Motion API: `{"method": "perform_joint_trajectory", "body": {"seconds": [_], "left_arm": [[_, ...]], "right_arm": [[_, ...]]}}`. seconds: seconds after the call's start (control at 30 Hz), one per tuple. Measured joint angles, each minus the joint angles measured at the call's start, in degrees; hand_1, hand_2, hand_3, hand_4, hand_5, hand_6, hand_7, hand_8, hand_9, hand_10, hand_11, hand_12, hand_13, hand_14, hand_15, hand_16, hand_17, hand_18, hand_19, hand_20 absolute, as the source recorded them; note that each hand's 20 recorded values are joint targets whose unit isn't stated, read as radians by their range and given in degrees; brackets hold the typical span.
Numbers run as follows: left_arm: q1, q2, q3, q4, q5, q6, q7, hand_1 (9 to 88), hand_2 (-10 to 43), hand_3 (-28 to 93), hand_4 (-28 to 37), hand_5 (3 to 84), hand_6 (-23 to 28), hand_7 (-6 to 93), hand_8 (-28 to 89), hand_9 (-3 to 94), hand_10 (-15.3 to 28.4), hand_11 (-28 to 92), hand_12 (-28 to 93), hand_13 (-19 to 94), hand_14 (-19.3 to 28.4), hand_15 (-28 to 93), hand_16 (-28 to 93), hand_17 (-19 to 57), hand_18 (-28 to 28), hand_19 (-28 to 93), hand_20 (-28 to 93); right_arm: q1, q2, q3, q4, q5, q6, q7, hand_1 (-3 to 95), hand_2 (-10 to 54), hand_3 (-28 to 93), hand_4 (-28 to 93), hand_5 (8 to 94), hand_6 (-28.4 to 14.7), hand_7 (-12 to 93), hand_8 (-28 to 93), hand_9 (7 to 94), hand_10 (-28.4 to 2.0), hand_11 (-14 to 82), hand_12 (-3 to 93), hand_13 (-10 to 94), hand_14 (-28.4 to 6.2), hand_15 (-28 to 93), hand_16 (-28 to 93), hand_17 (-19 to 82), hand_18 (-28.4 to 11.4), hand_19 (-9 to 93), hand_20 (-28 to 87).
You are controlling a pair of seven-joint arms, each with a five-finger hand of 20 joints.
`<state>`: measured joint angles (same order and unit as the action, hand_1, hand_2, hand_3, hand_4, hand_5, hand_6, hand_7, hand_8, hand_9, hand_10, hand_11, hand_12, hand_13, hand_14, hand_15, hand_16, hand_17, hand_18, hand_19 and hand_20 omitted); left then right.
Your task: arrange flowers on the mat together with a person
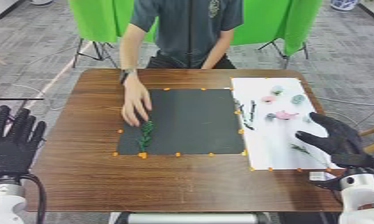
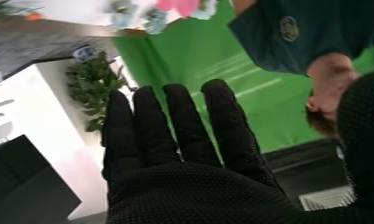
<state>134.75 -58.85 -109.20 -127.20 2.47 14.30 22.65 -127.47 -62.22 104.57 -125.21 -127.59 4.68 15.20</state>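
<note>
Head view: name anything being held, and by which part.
The left hand and right hand hold nothing. The person's hand is at the far end of the green sprig; whether it grips cannot be told.

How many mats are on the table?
2: a black rectangular mat in the middle of the brown wooden table, and a white rectangular mat just right of it.

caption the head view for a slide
A person's hand touches a green sprig on the dark mat, while the right robot hand hovers over the white mat
</note>
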Motion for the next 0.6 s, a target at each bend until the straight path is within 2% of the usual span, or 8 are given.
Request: {"method": "perform_joint_trajectory", "body": {"seconds": [0.1, 0.23, 0.33, 0.4, 0.47, 0.53, 0.6], "left_arm": [[0.06, -0.02, -0.07, 0.07, 0.26, 0.24, -0.08, 27.0, 8.2, 69, -28.3, 13.0, 3.5, 20.0, -22, 21.0, 10.0, 15, -2, 10, 3.6, 7, -11, -3.5, 5.5, 14, 8], [-0.04, -0.03, -0.08, 0.26, 0.72, 0.85, -0.15, 27.0, 8.3, 69, -28.3, 13.6, 3.6, 19.9, -22, 21.0, 10.0, 16, -2, 11, 4.3, 7, -10, -3.5, 5.7, 14, 8], [-0.1, -0.02, -0.09, 0.44, 0.86, 0.89, -0.27, 27.0, 8.4, 69, -28.3, 14.8, 3.7, 19.4, -21, 21.8, 10.4, 16, -2, 13, 5.6, 8, -10, -3.4, 6.3, 15, 8], [-0.14, -0.02, -0.09, 0.54, 0.89, 0.88, -0.34, 27.0, 8.4, 69, -28.3, 18.2, 4.1, 17.4, -19, 24.3, 11.0, 16, -1, 16, 6.4, 9, -9, -3.2, 7.1, 16, 8], [-0.14, -0.01, -0.11, 0.61, 0.99, 0.86, -0.47, 26.7, 8.3, 70, -28.3, 23.0, 4.7, 15.0, -16, 27.0, 11.6, 16, 0, 18, 7.4, 10, -9, -3.0, 7.9, 17, 8], [-0.13, -0.01, -0.15, 0.64, 1.32, 0.8, -0.7, 26.7, 8.2, 70, -28.3, 26.0, 4.6, 14.3, -15, 29.0, 12.0, 16, 1, 20, 8.2, 11, -8, -2.9, 8.4, 18, 8], [-0.12, -0.01, -0.19, 0.69, 2.1, 0.72, -1.01, 26.8, 8.1, 70, -28.3, 27.1, 4.7, 14.0, -14, 29.6, 12.2, 16, 1, 21, 8.4, 12, -8, -2.9, 8.7, 19, 8]], "right_arm": [[-0.17, 2.06, -0.3, 0.02, -3.18, 0.82, 4.89, 22.9, -9.5, 73, -28, 41.3, -7.9, 13, -12, 39.9, -16.6, 11.6, 15.8, 28, -14.6, 30, 12, 11, -15.0, 43, 1], [-0.6, 3.88, -0.28, 0.93, -13.64, 0.89, 6.9, 26.5, -9.5, 68, -28, 52.4, -6.0, 19, -14, 46.6, -16.3, 32.2, 25.4, 33, -15.4, 56, 22, 14, -18.1, 60, 9], [-0.63, 4.76, -0.78, 2.12, -20.25, 1.89, 8.78, 31.4, -9.5, 59, -28, 57.3, -4.4, 21, -15, 49.8, -15.5, 41.7, 29.5, 37, -16.8, 68, 31, 17, -19.9, 70, 21], [-0.49, 5.29, -1.45, 2.71, -21.55, 2.28, 11.37, 40.2, -9.5, 42, -28, 61.6, -2.8, 21, -14, 56.2, -14.1, 44.3, 31.0, 45, -15.9, 72, 39, 23, -21.2, 75, 37], [-0.17, 5.71, -1.96, 3.16, -21.33, 2.01, 13.77, 48.0, -9.5, 24, -24, 65.9, -1.3, 22, -14, 61.8, -13.4, 46.5, 33.1, 52, -15.6, 73, 46, 27, -22.2, 79, 45], [0.33, 5.98, -2.15, 3.43, -20.37, 0.53, 14.7, 52.1, -9.5, 15, -19, 68.3, -0.9, 21, -14, 63.4, -13.5, 48.4, 35.1, 54, -15.7, 74, 49, 29, -22.1, 80, 48], [1.09, 6.18, -2.29, 3.59, -18.96, -2.49, 15.14, 53.6, -9.5, 12, -17, 69.1, -0.7, 21, -14, 64.0, -13.6, 49.1, 36.2, 54, -16.0, 74, 51, 30, -22.2, 80, 49]]}}
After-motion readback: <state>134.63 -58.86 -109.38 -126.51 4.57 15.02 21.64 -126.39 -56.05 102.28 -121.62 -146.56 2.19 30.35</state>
